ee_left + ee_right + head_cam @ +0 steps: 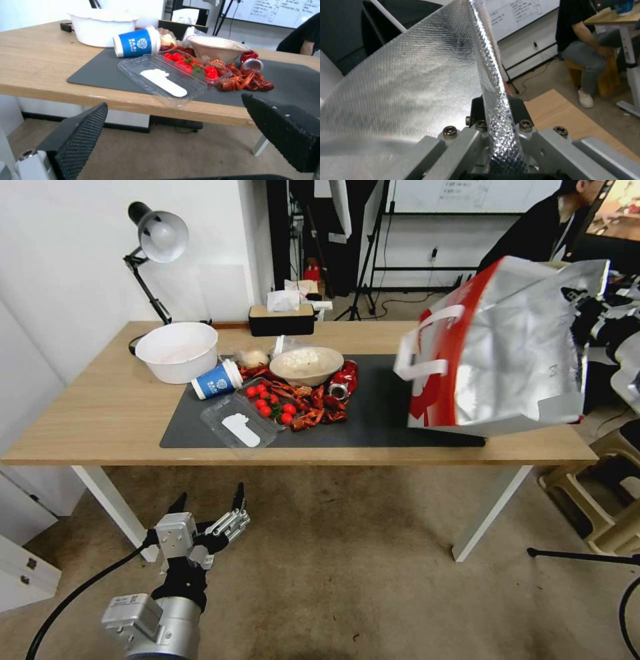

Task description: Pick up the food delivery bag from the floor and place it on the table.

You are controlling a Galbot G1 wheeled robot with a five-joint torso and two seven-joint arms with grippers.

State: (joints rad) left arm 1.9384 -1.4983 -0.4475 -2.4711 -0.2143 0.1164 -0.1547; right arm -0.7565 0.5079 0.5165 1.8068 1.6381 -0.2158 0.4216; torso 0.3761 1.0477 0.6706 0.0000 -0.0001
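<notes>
The food delivery bag [507, 347], red and white with silver foil sides and white strap handles, hangs tilted over the right end of the table [100, 413], above the dark grey mat [380, 407]. I cannot tell whether its lower edge touches the mat. In the right wrist view my right gripper [495, 110] is shut on the bag's foil rim [413, 75]. My left gripper [209, 499] is low in front of the table, open and holding nothing. In the left wrist view the left gripper [174, 100] faces the table's front edge.
The mat's left half is crowded: a tipped blue cup [217, 380], a clear tray of tomatoes [257, 413], crayfish [310, 410], a paper bowl [307, 365], a red can [343, 380]. A white bowl, lamp [157, 237] and tissue box [281, 319] stand behind. A stool [600, 493] is at the right.
</notes>
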